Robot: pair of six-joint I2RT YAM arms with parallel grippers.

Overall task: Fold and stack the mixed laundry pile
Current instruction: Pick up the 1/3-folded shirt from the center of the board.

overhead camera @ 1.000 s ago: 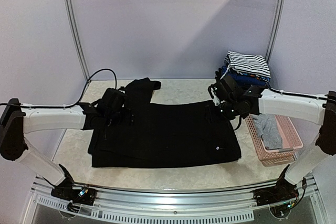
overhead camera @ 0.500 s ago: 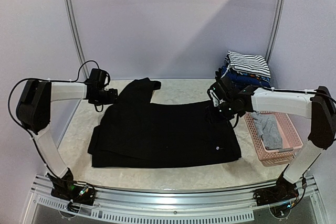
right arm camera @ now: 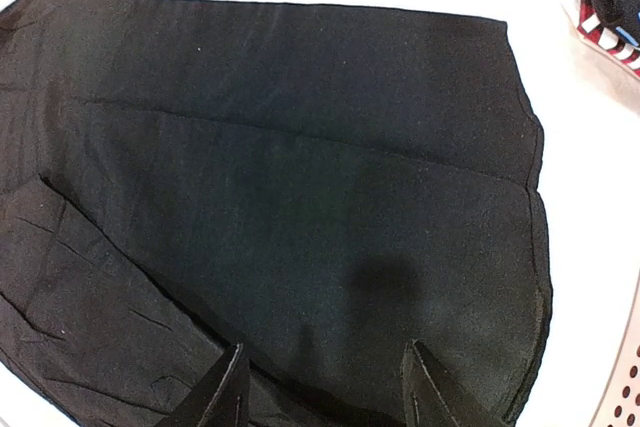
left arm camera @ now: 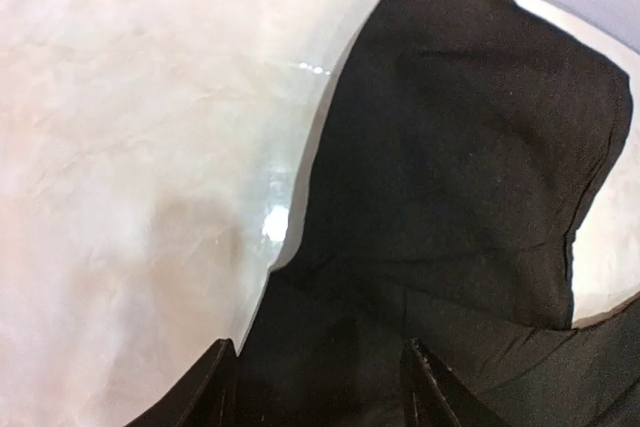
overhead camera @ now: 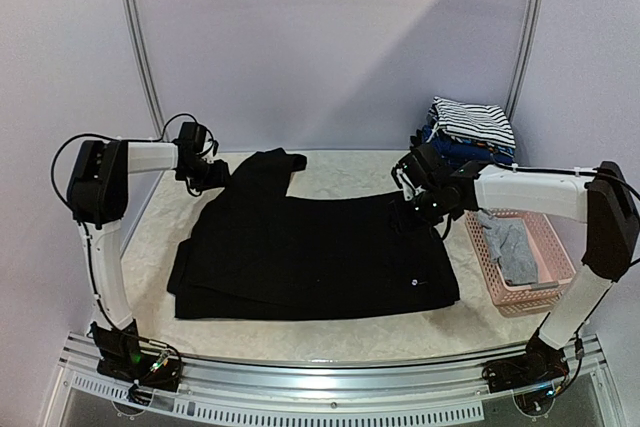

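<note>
A large plain black garment (overhead camera: 310, 257) lies spread flat mid-table, its sleeve (overhead camera: 265, 169) reaching toward the back. My left gripper (overhead camera: 216, 175) hovers at that sleeve's left edge. In the left wrist view it (left arm camera: 320, 387) is open over the black cloth (left arm camera: 450, 167), gripping nothing. My right gripper (overhead camera: 420, 205) hangs over the garment's back right corner. The right wrist view shows it (right arm camera: 322, 387) open above flat black fabric (right arm camera: 300, 147). A black-and-white striped garment (overhead camera: 472, 120) tops a folded stack at the back right. A grey garment (overhead camera: 510, 247) lies in the basket.
A pink lattice basket (overhead camera: 552, 247) stands at the right edge of the table. The folded stack under the striped piece holds blue items (overhead camera: 455, 150). Bare marble table (overhead camera: 140, 247) shows left of the black garment, and a cable loops behind the left arm.
My left arm has swung from the garment's left middle out to the back left, beside the sleeve, its jaws narrowing. The right gripper has shifted slightly toward the back.
</note>
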